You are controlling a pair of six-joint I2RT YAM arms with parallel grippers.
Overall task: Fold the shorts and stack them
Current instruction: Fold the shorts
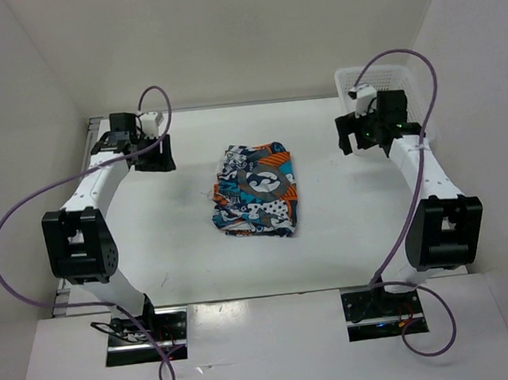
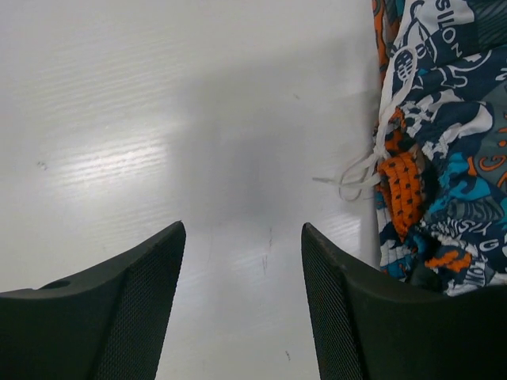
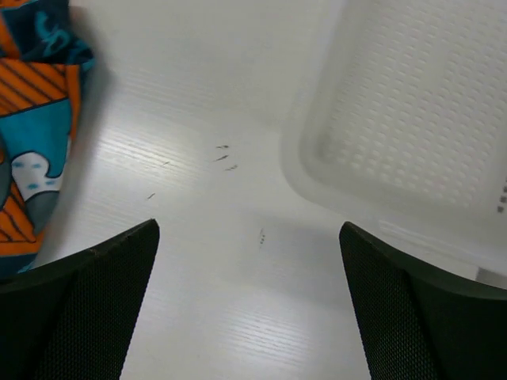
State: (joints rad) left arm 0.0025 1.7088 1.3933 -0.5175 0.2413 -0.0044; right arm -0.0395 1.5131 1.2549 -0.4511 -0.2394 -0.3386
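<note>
The shorts (image 1: 255,191), printed in teal, orange, white and black, lie folded into a compact bundle in the middle of the table. Their edge and a white drawstring show at the right of the left wrist view (image 2: 444,158), and a corner shows at the left of the right wrist view (image 3: 36,134). My left gripper (image 1: 154,154) hovers to the left of the shorts, apart from them, open with only bare table between its fingers (image 2: 242,229). My right gripper (image 1: 361,134) hangs to their right, wide open and empty (image 3: 249,229).
A white plastic mesh basket (image 1: 378,81) stands at the back right corner, just behind the right gripper, and its rim fills the upper right of the right wrist view (image 3: 412,119). White walls close the table on three sides.
</note>
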